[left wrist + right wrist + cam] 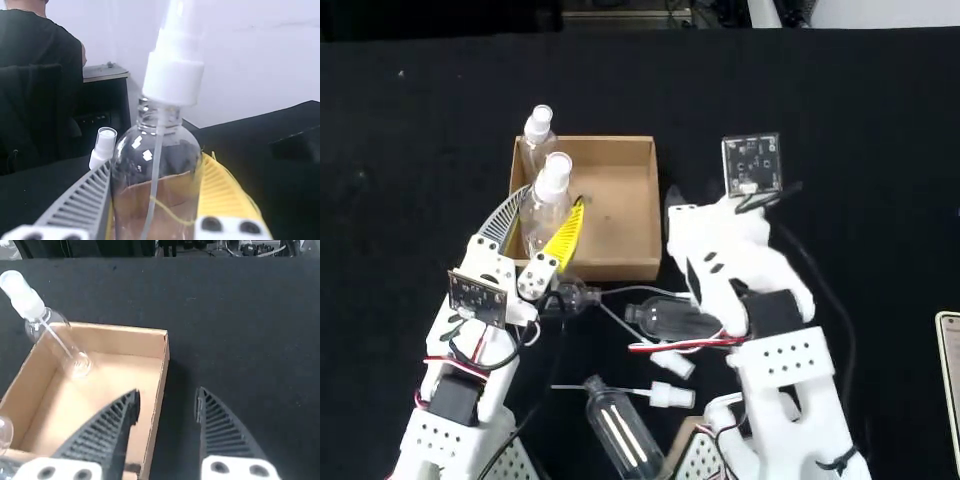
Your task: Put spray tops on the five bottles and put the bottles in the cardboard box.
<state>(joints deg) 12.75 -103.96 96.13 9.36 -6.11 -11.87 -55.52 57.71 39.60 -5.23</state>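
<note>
Bottle, capped and upright, is clamped by the left gripper over the cardboard box, centre-left in frame.

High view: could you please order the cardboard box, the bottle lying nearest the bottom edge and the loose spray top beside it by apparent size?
1. cardboard box, largest by far
2. lying bottle
3. spray top, clearly smallest

No word, number, label or sign can be read anywhere, neither on the clear spray bottle clasped in the left gripper nor on the plain cardboard box under that claw.
</note>
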